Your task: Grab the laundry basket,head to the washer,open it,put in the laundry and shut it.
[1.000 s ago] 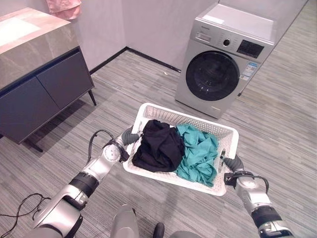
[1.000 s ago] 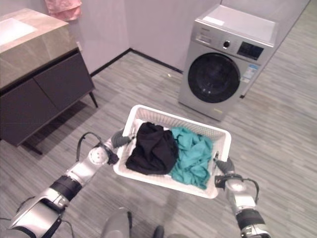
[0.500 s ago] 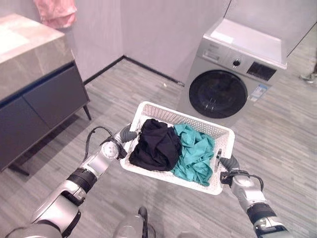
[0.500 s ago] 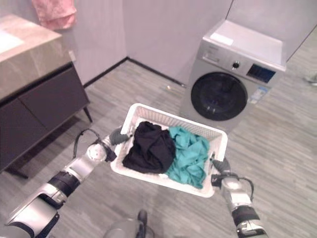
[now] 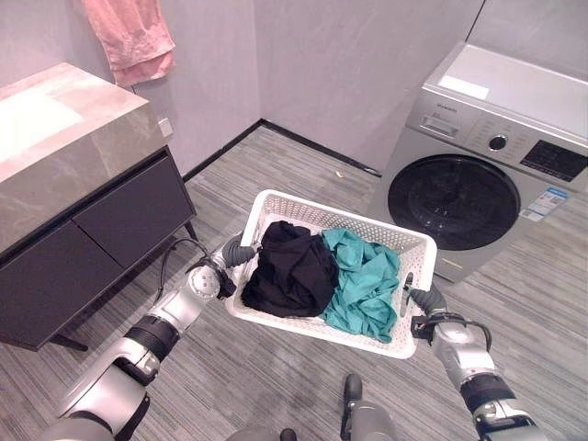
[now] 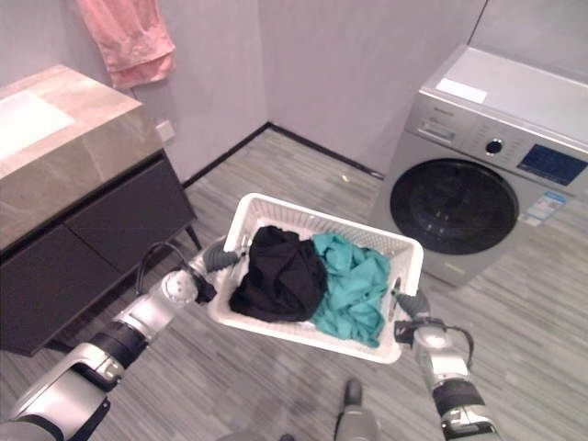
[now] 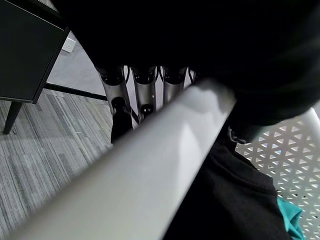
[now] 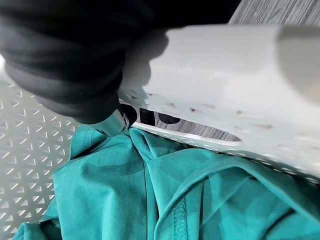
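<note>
Washer [image 5: 478,197] door shut beyond the basket [image 5: 303,213]; cabinet [image 5: 83,230] left.

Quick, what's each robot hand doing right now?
Left robot hand: closed on the laundry basket rim.
Right robot hand: closed on the basket's opposite rim.

home laundry/bathroom, probably | washer [image 5: 478,197] | vanity cabinet [image 5: 83,230] | hung towel [image 5: 133,41]

A white perforated laundry basket [image 5: 418,254] was held off the floor, holding black clothes [image 5: 292,271] beside teal clothes [image 5: 366,283]; the silver washer [image 5: 478,175] stood shut nearby
</note>
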Controlling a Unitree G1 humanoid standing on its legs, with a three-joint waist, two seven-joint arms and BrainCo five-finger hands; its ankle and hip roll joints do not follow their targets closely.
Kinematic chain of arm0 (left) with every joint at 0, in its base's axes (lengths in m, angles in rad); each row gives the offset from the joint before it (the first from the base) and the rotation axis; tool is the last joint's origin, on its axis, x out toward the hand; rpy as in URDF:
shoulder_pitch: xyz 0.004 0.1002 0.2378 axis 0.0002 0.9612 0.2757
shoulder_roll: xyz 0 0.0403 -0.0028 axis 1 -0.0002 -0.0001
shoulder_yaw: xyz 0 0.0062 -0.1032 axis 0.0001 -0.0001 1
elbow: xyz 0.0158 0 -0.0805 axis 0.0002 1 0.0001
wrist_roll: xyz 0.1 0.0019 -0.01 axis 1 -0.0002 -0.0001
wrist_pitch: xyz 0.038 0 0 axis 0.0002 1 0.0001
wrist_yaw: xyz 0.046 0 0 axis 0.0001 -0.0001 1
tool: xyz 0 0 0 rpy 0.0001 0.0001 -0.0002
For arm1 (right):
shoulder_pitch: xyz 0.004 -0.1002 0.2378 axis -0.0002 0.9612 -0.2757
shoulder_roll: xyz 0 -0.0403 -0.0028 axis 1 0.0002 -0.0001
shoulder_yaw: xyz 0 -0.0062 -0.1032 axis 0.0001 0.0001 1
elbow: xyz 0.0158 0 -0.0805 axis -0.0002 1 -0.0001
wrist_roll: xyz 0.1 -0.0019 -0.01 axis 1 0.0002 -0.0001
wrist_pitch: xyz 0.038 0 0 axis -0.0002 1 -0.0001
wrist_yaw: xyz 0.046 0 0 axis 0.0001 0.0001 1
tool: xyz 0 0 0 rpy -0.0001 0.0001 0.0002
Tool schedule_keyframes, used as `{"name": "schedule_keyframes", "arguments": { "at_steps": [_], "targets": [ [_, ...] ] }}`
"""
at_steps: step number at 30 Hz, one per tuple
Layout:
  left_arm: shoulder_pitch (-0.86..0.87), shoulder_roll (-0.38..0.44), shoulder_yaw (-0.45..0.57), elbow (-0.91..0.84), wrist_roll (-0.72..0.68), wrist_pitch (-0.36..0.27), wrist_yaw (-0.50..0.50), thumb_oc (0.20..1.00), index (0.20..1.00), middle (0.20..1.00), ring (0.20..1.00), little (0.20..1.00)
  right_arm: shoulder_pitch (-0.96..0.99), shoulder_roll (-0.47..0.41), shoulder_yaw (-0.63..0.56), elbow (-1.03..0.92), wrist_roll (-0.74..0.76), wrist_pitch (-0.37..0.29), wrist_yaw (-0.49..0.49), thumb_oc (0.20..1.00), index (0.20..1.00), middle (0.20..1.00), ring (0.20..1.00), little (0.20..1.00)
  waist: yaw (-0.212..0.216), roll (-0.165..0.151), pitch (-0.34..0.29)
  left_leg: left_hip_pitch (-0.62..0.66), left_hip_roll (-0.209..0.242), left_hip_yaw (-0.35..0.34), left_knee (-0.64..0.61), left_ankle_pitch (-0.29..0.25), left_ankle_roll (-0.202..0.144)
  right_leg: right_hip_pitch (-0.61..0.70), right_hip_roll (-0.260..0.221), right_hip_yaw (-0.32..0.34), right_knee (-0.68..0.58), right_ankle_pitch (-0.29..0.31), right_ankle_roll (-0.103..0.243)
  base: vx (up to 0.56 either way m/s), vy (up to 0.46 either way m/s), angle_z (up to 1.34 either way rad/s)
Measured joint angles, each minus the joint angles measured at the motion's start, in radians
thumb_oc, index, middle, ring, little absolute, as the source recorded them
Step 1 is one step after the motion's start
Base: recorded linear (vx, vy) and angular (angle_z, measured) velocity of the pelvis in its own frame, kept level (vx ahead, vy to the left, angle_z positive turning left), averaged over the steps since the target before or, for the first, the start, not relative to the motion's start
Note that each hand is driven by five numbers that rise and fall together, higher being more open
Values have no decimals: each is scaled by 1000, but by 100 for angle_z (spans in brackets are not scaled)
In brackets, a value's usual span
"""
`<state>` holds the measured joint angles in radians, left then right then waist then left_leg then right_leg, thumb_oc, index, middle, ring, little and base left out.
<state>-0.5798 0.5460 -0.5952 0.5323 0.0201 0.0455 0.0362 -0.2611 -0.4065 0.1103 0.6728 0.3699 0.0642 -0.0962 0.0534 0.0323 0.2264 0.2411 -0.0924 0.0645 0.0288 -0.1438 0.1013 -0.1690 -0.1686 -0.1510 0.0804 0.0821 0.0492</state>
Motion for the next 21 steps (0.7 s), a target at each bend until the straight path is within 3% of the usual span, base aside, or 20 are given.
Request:
{"name": "schedule_keyframes", "arguments": {
  "at_steps": [2,4,5,7,8,9,10,11,12,13,14,15,16,17,18,19,20,21],
  "targets": [
    [3,-1,0,2,2,0,0,200,200,200,200,200,1,-1,0,3,0,0,8,200,200,200,200,200,-5,0,-4,18,10,-4,0,-16,-28,19,9,-45,-53,40,-5,267,-313,6],
    [17,-2,0,2,10,-1,0,200,200,200,200,200,14,2,7,9,0,1,15,200,200,200,200,200,-2,-26,-19,69,18,-9,5,-51,-85,92,37,-48,-105,104,-82,218,-254,1],
    [52,-12,19,0,10,-10,4,200,200,200,200,200,11,3,9,10,0,0,11,200,200,200,200,200,16,-27,-32,55,26,1,79,-75,-118,127,49,-25,-139,147,-50,250,-340,-21],
    [65,-12,32,-4,15,-22,4,200,200,200,200,200,13,1,8,4,0,-2,10,200,200,200,200,200,22,-72,-26,-19,44,-14,159,-99,-107,156,32,-17,-168,142,-56,260,-405,7],
    [73,-13,32,-18,21,-21,4,200,200,200,200,200,14,-10,8,4,1,-2,15,200,200,200,200,200,14,-72,-26,-32,144,-1,63,-65,-145,183,74,-47,-167,133,-68,172,-382,36],
    [72,-14,32,-20,22,-21,4,200,200,200,200,200,9,-12,8,2,3,-2,17,200,200,200,200,200,11,-64,-28,-52,205,-10,42,-19,-156,203,106,-53,-167,104,-60,105,-282,10],
    [75,-15,35,-15,22,-21,7,200,200,200,200,200,10,-8,8,2,6,-4,16,200,200,200,200,200,25,-65,-28,-46,223,-31,62,-36,-193,217,124,-49,-167,86,-44,76,-256,-5],
    [73,-17,35,-4,22,-20,9,200,200,200,200,200,22,-5,8,-6,9,-10,15,200,200,200,200,200,24,-73,-32,-60,235,-33,115,-46,-201,229,138,-52,-168,76,-46,5,-343,7],
    [73,-21,34,-4,23,-21,8,200,200,200,200,200,47,-4,8,-21,10,-12,15,200,200,200,200,200,19,-104,-49,-118,241,-39,218,-47,-199,235,141,-62,-167,50,-41,-9,-413,29],
    [72,-25,34,-2,23,-21,8,200,200,200,200,200,53,-5,8,-23,13,-13,15,200,200,200,200,200,19,-108,-50,-142,243,-56,268,-46,-200,240,151,-70,-164,35,-45,-48,-303,46],
    [64,-38,36,-3,22,-19,10,200,200,200,200,200,65,-4,7,-24,39,-17,8,200,200,200,200,200,19,-119,-41,-269,253,-99,514,-37,-192,245,159,-81,-142,6,-85,-41,-148,22],
    [70,-37,35,-1,22,-18,11,200,200,200,200,200,65,-2,7,-22,49,-17,7,200,200,200,200,200,26,-121,-40,-304,259,-121,601,-24,-168,263,164,-82,-147,8,-82,-28,-68,10],
    [78,-33,33,2,22,-15,10,200,200,200,200,200,68,1,8,-22,49,-17,7,200,200,200,200,200,29,-121,-40,-313,263,-141,637,-31,-159,282,169,-78,-153,5,-87,5,-118,-4],
    [78,-35,32,-6,21,-18,8,200,200,200,200,200,72,-1,6,-23,49,-18,6,200,200,200,200,200,22,-119,-37,-325,265,-135,654,12,-138,289,175,-83,-141,-24,-106,21,-39,5],
    [77,-37,36,-14,21,-20,9,200,200,200,200,200,72,-2,5,-24,51,-20,4,200,200,200,200,200,17,-119,-32,-357,269,-122,683,40,-147,287,173,-81,-134,-41,-112,57,24,14],
    [76,-37,38,-29,21,-19,10,200,200,200,200,200,74,1,-6,-27,61,-21,2,200,200,200,200,200,15,-137,-16,-384,272,-70,707,25,-140,296,156,-80,-145,-40,-114,24,97,6],
    [75,-37,37,-29,22,-19,10,200,200,200,200,200,77,2,-11,-29,66,-21,2,200,200,200,200,200,13,-145,-8,-387,250,-55,656,8,-134,303,143,-78,-153,-36,-109,71,142,11],
    [75,-39,29,-31,23,-19,10,200,200,200,200,200,84,2,-20,-32,66,-21,-1,200,200,200,200,200,6,-152,-2,-383,214,-50,487,-9,-144,308,121,-83,-166,-32,-103,75,112,6]
  ]
}}
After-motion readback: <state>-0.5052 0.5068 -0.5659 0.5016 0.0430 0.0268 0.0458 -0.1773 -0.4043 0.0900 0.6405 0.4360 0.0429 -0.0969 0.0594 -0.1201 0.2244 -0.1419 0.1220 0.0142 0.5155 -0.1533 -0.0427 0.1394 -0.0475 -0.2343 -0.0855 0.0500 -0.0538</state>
